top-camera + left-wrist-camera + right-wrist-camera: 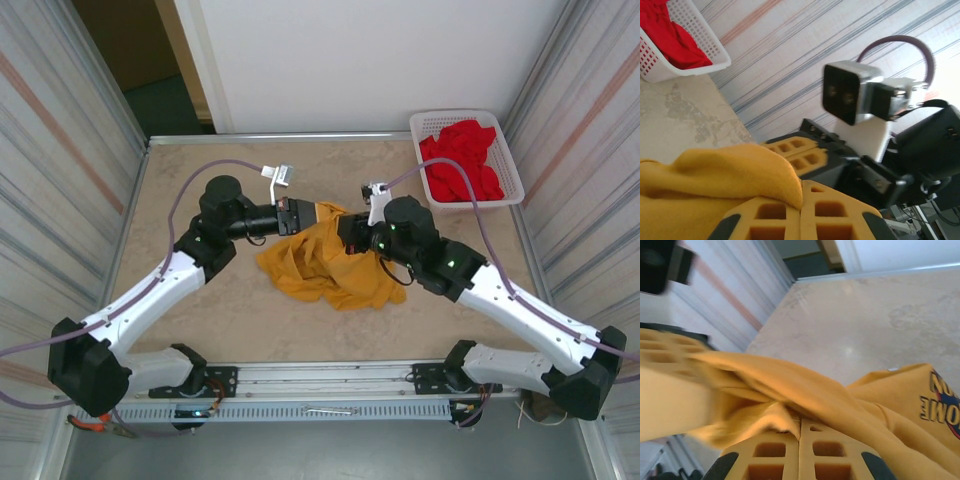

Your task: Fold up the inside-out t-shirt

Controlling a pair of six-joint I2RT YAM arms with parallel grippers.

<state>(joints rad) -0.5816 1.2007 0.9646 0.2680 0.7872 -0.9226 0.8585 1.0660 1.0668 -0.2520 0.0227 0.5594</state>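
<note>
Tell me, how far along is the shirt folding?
Nothing looks folded yet: the yellow t-shirt hangs bunched up from the grippers. In hand: the left gripper and right gripper are each shut on its cloth, close together. Still to do: spreading it flat and making every fold.

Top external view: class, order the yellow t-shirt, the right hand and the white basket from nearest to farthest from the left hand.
1. yellow t-shirt: pinched in the left hand, mid-table.
2. right hand: close beside, to its right.
3. white basket: far right corner.
</note>
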